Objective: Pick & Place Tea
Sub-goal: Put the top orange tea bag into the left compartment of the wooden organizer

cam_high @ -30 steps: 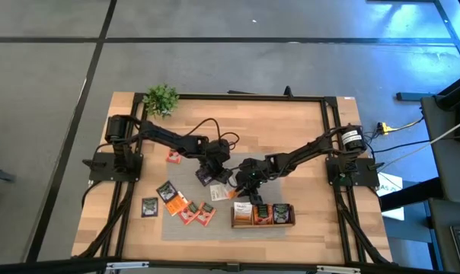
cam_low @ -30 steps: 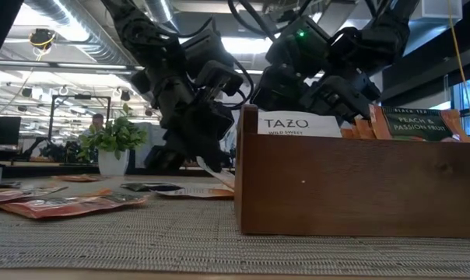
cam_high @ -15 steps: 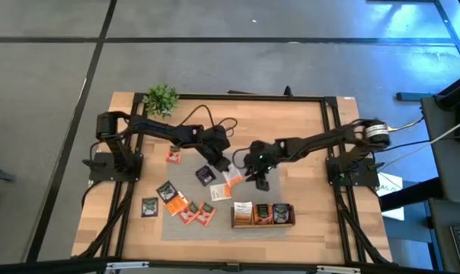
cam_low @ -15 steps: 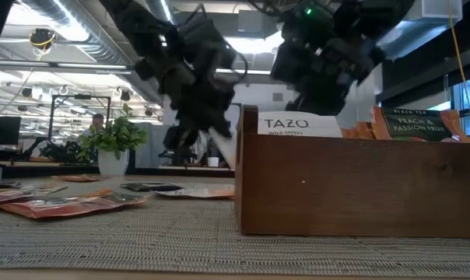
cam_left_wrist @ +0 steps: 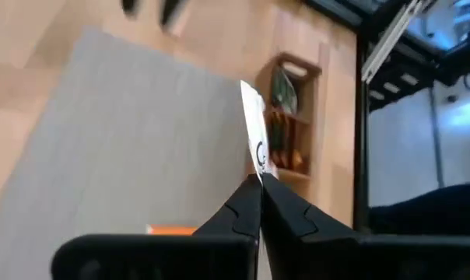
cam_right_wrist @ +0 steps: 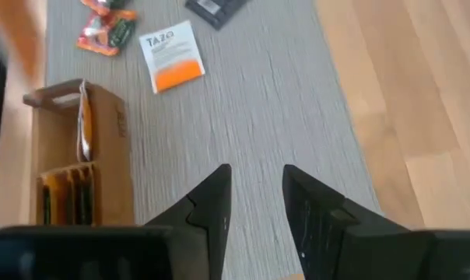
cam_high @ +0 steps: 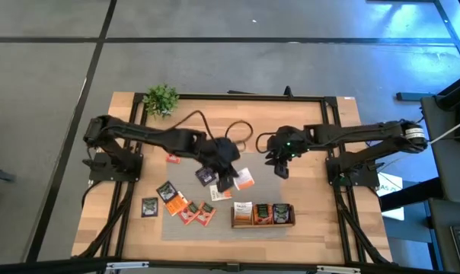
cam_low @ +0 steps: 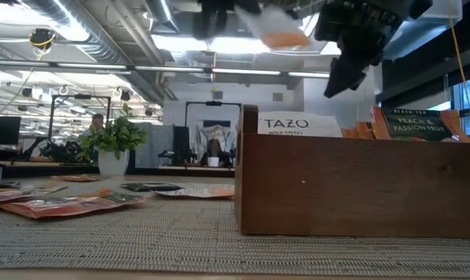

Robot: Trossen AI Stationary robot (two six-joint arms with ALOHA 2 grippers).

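Seen from above, a wooden table holds a grey mat (cam_high: pixel 222 199) with a long wooden tray (cam_high: pixel 262 215) at its front right corner, which serves here as the landmark. The left gripper (cam_high: pixel 231 176) hangs above the mat just behind and left of the tray, its fingers pressed together on one white and orange sachet (cam_high: pixel 244 179). The left wrist view shows the sachet (cam_left_wrist: pixel 254 140) pinched by its lower edge and standing on edge, pointing toward the tray (cam_left_wrist: pixel 288 117), probably so it can slide upright into a compartment beside those already filed there. The right gripper (cam_high: pixel 282 169) hovers behind the tray, toward its right end, fingers (cam_right_wrist: pixel 212 214) parted with nothing between them; it looks to be waiting clear of the other arm's path. Another white and orange sachet (cam_right_wrist: pixel 171 54) lies flat on the mat left of the tray, a dark one (cam_high: pixel 206 176) lies farther back, and a cluster of orange, red and dark sachets (cam_high: pixel 186 207) lies farther left. A small potted plant (cam_high: pixel 161 98) stands at the table's far left corner, well apart from the tray
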